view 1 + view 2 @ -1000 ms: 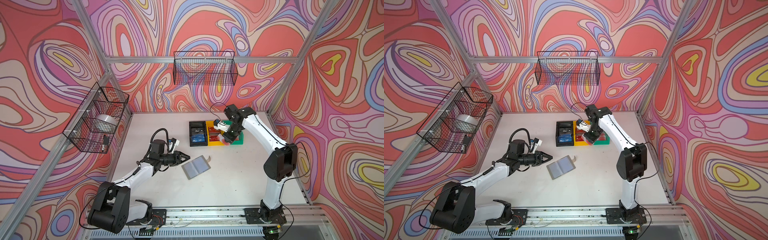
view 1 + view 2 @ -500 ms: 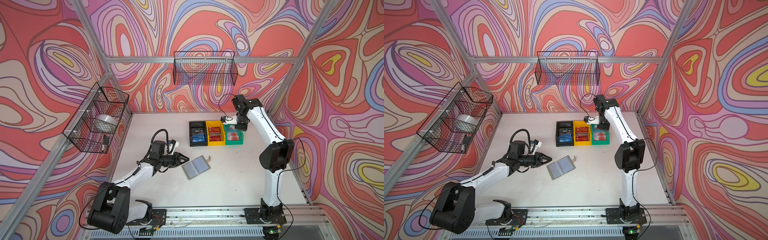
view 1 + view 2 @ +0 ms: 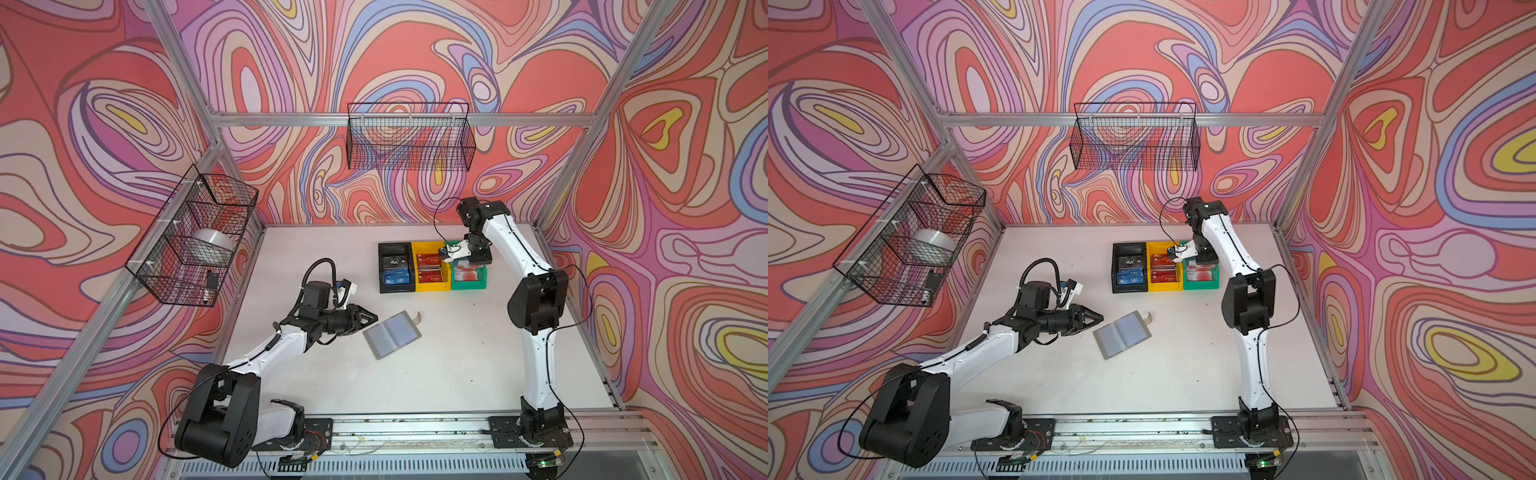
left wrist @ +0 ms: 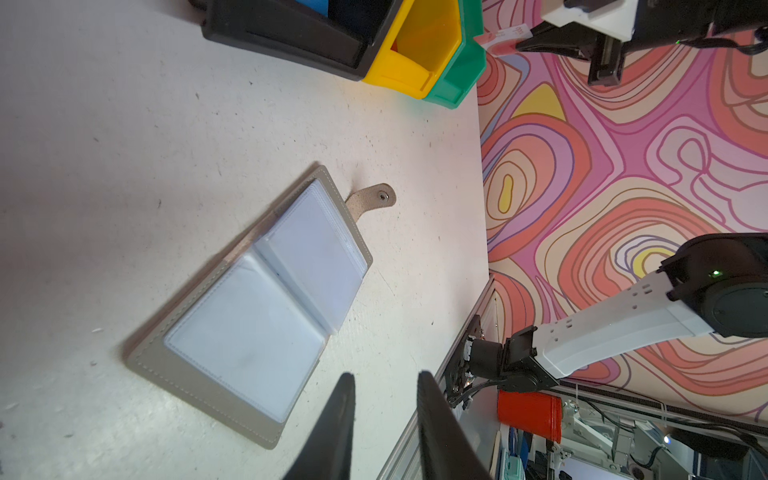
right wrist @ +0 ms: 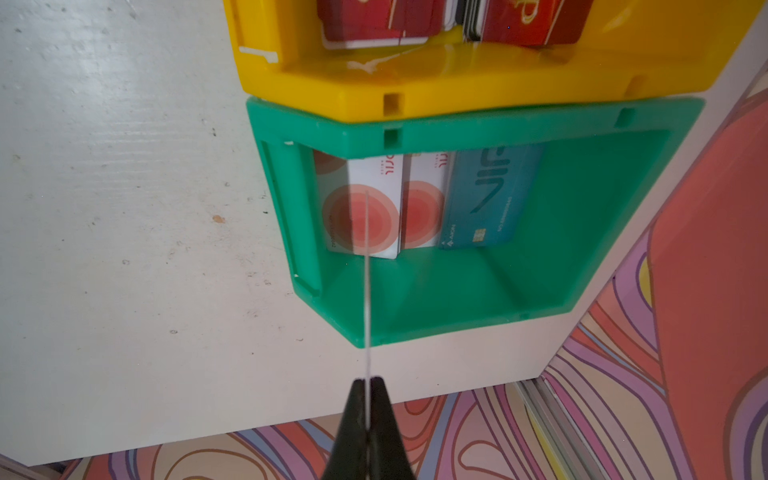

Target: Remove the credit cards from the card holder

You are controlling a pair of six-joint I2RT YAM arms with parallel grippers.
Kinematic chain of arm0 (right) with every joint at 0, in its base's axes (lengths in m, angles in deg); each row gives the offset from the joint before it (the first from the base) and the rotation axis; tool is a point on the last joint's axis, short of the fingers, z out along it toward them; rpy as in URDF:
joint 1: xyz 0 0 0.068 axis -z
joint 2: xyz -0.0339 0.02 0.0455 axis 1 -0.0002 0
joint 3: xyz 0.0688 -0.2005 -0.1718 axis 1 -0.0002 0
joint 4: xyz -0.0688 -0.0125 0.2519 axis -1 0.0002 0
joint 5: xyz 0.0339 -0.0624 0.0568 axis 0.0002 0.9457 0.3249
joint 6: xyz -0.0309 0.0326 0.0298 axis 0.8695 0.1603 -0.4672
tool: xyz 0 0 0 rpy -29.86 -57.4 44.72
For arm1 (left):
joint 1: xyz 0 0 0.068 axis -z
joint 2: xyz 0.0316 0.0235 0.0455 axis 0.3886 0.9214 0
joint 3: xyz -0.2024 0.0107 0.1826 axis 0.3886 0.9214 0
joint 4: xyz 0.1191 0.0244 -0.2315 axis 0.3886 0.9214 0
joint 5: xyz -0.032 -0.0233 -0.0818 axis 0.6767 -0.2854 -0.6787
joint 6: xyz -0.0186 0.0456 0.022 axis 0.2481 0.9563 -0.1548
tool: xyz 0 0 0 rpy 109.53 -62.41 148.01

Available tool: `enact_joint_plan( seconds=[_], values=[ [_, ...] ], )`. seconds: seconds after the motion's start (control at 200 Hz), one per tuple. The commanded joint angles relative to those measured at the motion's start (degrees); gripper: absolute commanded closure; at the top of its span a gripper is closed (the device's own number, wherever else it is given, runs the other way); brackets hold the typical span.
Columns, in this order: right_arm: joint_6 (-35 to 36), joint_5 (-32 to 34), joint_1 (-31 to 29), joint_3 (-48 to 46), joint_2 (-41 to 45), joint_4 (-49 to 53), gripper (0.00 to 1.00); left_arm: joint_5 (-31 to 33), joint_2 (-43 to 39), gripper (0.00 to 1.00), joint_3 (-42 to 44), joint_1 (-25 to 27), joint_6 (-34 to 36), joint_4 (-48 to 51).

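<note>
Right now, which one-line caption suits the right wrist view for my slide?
Right gripper pinches a card edge-on over the green bin, where other cards lie.

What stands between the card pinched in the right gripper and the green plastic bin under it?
Nothing visible. The thin plastic card, edge-on in the right gripper, hangs over the open green plastic bin; pale red-disc cards and a blue card lie inside.
</note>
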Motion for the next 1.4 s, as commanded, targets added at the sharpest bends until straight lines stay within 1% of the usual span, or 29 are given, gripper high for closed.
enact_joint_plan(
  seconds=[0.0, 0.07, 0.145, 0.366, 0.466, 0.821, 0.962, 1.102, 1.217, 1.397],
  values=[
    [2.45, -2.4, 0.55, -1.27, -1.4, -1.13, 1.0, -0.23, 0.82, 0.71, 0.07, 0.24, -0.12, -0.66],
    [3.6, -4.16, 1.05, -1.88, -1.75, -1.82, 1.0, -0.35, 0.81, 0.71, 0.05, 0.22, -0.09, -0.66],
    [4.13, -4.55, 1.4, -2.22, -2.53, -2.29, 1.0, -0.34, 0.5, 0.71, 0.07, 0.21, -0.21, -0.77],
    [3.92, -6.96, 2.07, -2.54, -4.48, -3.05, 1.0, 0.44, -0.57, 0.71, 0.07, 0.22, -0.44, -0.18],
    [3.97, -6.91, 2.09, -2.9, -5.3, -3.21, 1.0, 0.48, -0.32, 0.71, 0.03, 0.23, -0.37, -0.02],
    [2.5, -7.75, 2.6, -5.87, -5.8, -5.31, 1.0, -0.15, 0.01, 0.71, -0.11, 0.24, 0.39, 0.47],
    [1.07, -10.38, 2.86, -5.6, -5.4, -5.85, 1.0, 0.4, -0.81, 0.7, -0.03, 0.24, 0.91, 1.43],
    [0.34, -10.25, 2.99, -5.91, -5.46, -7.22, 0.94, 0.56, -1.09, 0.7, 0.05, 0.24, 0.85, 1.58],
    [-0.03, -9.17, 3.04, -6.11, -5.55, -7.78, 0.92, 0.56, -1.18, 0.7, 0.46, 0.24, 0.62, 1.24],
    [-0.53, -10.48, 3.35, -6.24, -5.63, -8.18, 0.88, 0.56, -1.3, 0.7, 0.6, 0.22, 0.74, 1.33]
  ],
)
